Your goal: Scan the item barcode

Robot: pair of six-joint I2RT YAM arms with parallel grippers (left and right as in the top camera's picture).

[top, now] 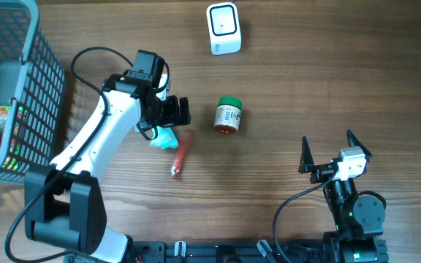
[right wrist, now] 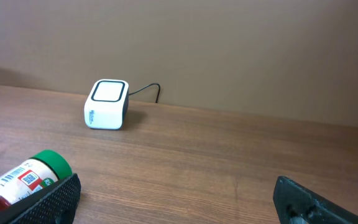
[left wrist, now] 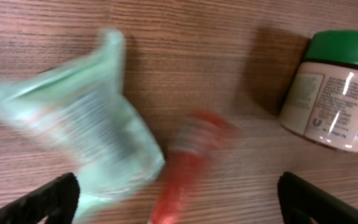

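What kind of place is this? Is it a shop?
Probably a pretend shop checkout on a wooden table: there is a white barcode scanner, a grey shopping basket and a green-lidded jar.

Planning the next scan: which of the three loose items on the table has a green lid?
The jar, lying on its side nearest the scanner; the red tube and the teal pouch have no such lid.
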